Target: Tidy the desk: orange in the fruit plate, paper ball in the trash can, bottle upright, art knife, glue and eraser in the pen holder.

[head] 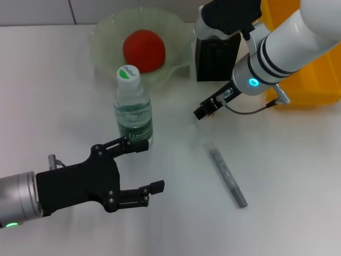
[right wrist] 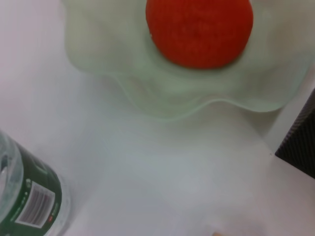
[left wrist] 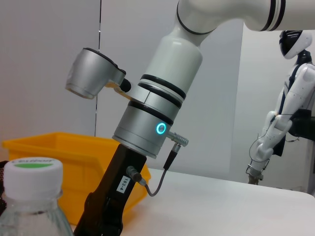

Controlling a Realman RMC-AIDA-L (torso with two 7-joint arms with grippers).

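I see the orange (head: 144, 49) sitting in the fruit plate (head: 106, 37), the bottle (head: 132, 106) upright on the worktop (head: 287, 176) just in front. My left gripper (head: 144, 166) hovers beside the bottle, jaws wide apart, empty. The right gripper (head: 226, 16) hangs low in front of the pen holder (head: 216, 58); can't tell its jaws.

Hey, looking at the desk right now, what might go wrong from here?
1. The open left gripper sits right beside the upright bottle; a sideways swing might tip it over.
2. The right gripper hangs low near the black pen holder and the glass fruit plate holding the orange; a careless move may bump either.
3. The grey art knife lies flat on the table, so it may slide when picked up.
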